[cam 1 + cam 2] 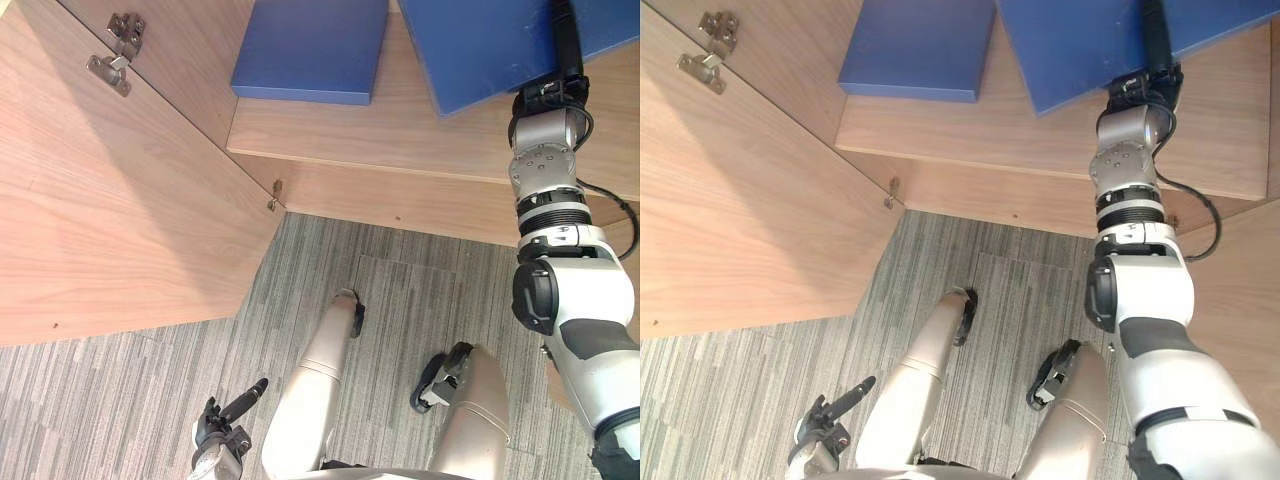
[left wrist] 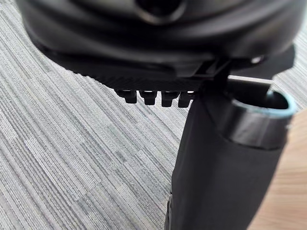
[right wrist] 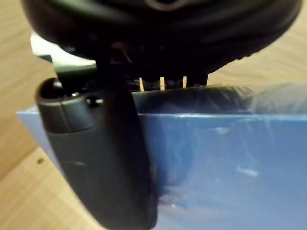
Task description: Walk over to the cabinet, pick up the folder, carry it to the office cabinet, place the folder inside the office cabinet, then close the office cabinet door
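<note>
While your right hand (image 1: 567,45) grips it, the blue folder (image 1: 480,50) sits at the far right of the scene, inside the open office cabinet, over its wooden shelf (image 1: 400,140). You cannot tell if it rests on the board. The right wrist view shows the thumb (image 3: 96,153) pressed across the folder's plain blue cover, with the fingers curled behind its edge. A second blue folder (image 1: 310,45) lies flat on the same shelf, just to the left and apart from the held one. Nearer and further left, the cabinet door (image 1: 110,200) stands swung open, its metal hinges (image 1: 115,55) showing. Your left hand (image 1: 222,430) hangs low at the near left over the grey striped carpet (image 1: 120,400), fingers relaxed and holding nothing.
</note>
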Controlling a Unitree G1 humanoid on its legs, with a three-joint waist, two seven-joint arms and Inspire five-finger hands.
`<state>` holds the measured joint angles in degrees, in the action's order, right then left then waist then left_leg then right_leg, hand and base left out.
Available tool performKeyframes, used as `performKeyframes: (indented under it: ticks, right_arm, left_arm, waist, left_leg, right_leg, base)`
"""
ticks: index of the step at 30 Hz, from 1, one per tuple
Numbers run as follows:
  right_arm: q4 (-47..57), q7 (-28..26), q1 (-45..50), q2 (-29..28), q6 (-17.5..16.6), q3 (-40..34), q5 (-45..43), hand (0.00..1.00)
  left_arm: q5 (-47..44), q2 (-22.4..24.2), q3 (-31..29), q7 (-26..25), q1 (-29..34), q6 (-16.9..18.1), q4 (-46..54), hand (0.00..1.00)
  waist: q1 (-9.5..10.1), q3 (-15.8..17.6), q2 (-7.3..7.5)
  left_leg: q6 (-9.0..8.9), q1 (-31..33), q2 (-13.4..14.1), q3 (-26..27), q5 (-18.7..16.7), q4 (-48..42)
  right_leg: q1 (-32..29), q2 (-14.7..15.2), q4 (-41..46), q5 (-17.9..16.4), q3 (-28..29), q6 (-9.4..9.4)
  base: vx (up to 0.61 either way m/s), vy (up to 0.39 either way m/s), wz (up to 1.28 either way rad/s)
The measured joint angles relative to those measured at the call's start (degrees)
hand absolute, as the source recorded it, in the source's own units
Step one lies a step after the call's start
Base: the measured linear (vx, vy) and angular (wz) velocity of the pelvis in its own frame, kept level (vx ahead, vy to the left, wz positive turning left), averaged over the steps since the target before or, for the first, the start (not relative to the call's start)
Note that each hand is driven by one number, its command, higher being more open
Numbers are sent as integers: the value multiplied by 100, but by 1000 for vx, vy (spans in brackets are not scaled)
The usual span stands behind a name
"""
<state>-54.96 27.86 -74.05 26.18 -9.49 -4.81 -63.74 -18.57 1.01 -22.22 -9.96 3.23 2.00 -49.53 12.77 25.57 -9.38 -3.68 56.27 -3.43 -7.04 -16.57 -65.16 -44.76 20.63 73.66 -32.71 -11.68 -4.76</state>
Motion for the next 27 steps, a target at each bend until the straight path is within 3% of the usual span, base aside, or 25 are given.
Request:
performKeyframes:
  ticks: [5, 19, 25, 27]
  right_arm:
    - [-64, -105, -313, 108, 96, 511, 103, 100]
    - [-300, -140, -329, 119, -61, 714, -381, 100]
    - [-909, -847, -329, 559, 1029, 2722, 1881, 100]
    - [-988, -1174, -330, 725, 1205, 3387, 2749, 100]
  left_arm:
    - [-100, -5, 151, -2, 33, -2, 37, 100]
    - [-112, -87, 181, -1, 55, -4, 111, 100]
    - [-113, -271, 359, 86, 71, -3, 123, 100]
    - [-109, -310, 388, 165, 77, -4, 201, 100]
  waist:
    - [17, 27, -65]
    - [96, 64, -143]
    - [77, 69, -151]
    - [82, 69, -151]
  left_leg:
    - [-15, 16, -2, -36, 15, 2]
    - [-44, 10, -40, -73, 88, 189]
    - [-48, -29, 14, -72, 81, 204]
    - [-50, -53, 18, -80, 81, 215]
  right_leg:
    - [-3, -1, 26, -20, -38, 33]
    - [10, 27, -98, -26, -106, 37]
    - [39, -31, -135, -21, -100, 31]
    - [61, -35, -137, -22, -107, 30]
  base:
    - [12, -14, 2]
    - [26, -11, 2]
    - [26, -6, -3]
    - [0, 0, 0]
